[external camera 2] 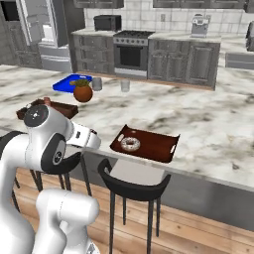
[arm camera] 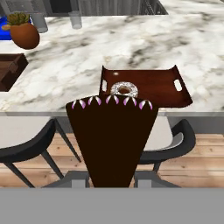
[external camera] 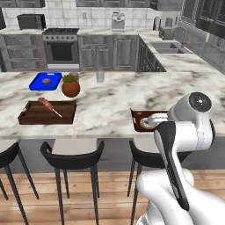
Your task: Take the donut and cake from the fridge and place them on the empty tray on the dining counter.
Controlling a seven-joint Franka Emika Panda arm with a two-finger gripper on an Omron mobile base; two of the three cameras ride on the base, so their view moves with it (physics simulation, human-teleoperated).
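Note:
A dark brown cake wedge with pink-and-white trim on its wide end stands up close in the hand view, and my gripper is shut on its narrow end. Beyond the cake, the flat reddish-brown tray lies at the near edge of the marble dining counter. The glazed donut rests in the tray's near left part. From the right base view, the donut sits in the tray just right of my hand. The grey fridge stands far back on the left.
Black stools line the counter's near side, and one stool is right under the tray. Farther left on the counter are a deeper wooden tray with a stick, a potted plant, a blue tray and a glass.

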